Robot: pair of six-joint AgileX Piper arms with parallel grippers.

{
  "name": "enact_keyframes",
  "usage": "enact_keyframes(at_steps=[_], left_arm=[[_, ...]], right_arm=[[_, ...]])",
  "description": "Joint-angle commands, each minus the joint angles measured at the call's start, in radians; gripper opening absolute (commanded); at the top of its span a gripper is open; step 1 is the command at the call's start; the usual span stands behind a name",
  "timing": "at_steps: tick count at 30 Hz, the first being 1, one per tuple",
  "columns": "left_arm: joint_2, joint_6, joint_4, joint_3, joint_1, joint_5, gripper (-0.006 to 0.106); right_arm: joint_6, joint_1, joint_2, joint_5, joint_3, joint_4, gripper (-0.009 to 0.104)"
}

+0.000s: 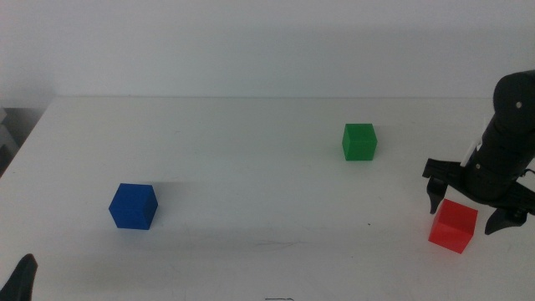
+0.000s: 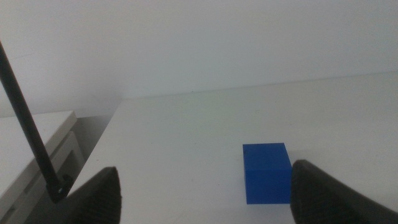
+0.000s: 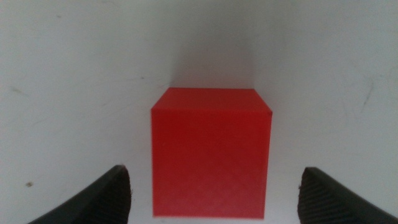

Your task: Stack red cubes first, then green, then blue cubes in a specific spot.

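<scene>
From the middle view, the right claw (image 1: 470, 201) hangs wide just above the red cube (image 1: 453, 225) at the view's right side, the green (image 1: 359, 141) well apart behind, the blue (image 1: 133, 206) far left. The left wrist view shows the left claw (image 2: 205, 193) wide, waiting near the blue cube (image 2: 267, 172). The right wrist view centres the red cube (image 3: 211, 152) between the spread jaws, directly below; a straight descent should suit.

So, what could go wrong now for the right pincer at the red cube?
The right pincer is open above the red cube, which sits square to the jaws in the right wrist view; closing should not twist it. But the cube lies on open table, so a nudge might push it away.
</scene>
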Motion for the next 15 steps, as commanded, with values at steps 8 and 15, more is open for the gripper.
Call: enact_keyframes(at_steps=[8, 15], left_arm=[[-0.021, -0.016, -0.006, -0.002, -0.004, -0.079, 0.092], [-0.021, -0.016, -0.006, -0.002, -0.004, -0.079, 0.092]], right_arm=[[0.001, 0.003, 0.046, -0.056, -0.031, -0.036, 0.093], [-0.012, 0.003, 0.075, -0.076, -0.031, -0.057, 0.055]])
